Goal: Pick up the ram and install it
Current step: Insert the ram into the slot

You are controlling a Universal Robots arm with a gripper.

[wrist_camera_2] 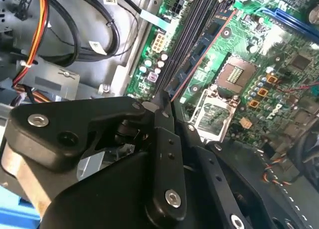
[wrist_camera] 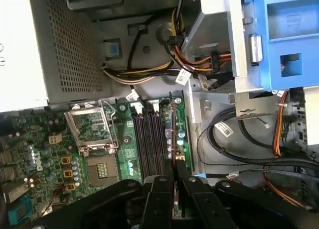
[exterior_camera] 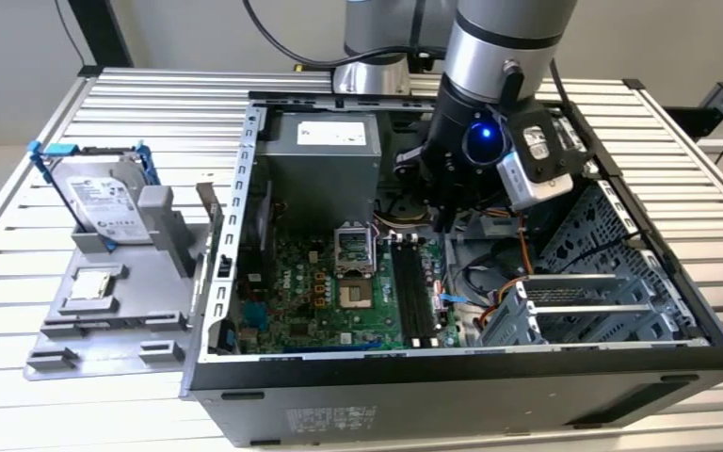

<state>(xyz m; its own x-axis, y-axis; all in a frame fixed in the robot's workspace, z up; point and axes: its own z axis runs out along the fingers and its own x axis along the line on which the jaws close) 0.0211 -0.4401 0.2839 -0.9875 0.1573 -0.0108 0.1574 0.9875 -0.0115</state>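
One stick holds my attention from here: the ram (wrist_camera: pixel 174 144), which the first wrist view shows edge-on as a thin line. The gripper (wrist_camera: pixel 174 176) has its fingers drawn close together and pinches the ram between them. The stick runs lengthwise along the long black memory sockets (wrist_camera: pixel 152 144), over the outermost one, on the side away from the processor socket (wrist_camera: pixel 92 127). I cannot tell whether its lower edge already touches that socket or hangs just above it.

In the exterior view the arm reaches down into the open computer case (exterior_camera: pixel 462 386), which lies on its side on the slatted metal desk (exterior_camera: pixel 10 377). The gripper is at the far end of the sockets, just above the green motherboard (exterior_camera: pixel 298 282). The grey power supply (exterior_camera: pixel 324 155) sits in the far part of the case, towards the exterior view's left of the arm. A bundle of coloured cables (wrist_camera: pixel 144 72) crosses between the power supply and the board.

Outside the case, at the exterior view's left, a silver hard drive (exterior_camera: pixel 101 202) with blue rails stands in a grey holder (exterior_camera: pixel 98 320) on the desk, well apart from the gripper.
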